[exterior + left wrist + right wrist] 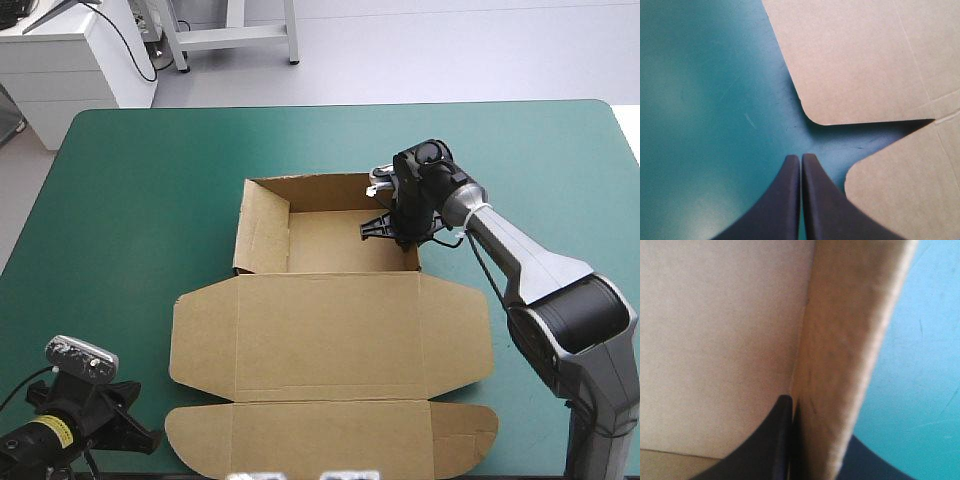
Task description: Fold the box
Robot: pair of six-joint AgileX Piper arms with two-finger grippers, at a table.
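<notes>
Brown box (330,335) wall pinched in right pincer (794,407) — left pincer (801,158) pressed together over teal-green cover (700,100)

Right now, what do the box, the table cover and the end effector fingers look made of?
Brown cut-sheet box: matte paperboard, probably cardboard; scored crease lines, rounded die-cut flaps. Teal-green table cover: smooth sheet with soft sheen and fine scratches, perhaps vinyl or rubber mat. Black curved end effector fingers: smooth, matte, likely moulded plastic or rubber.
</notes>
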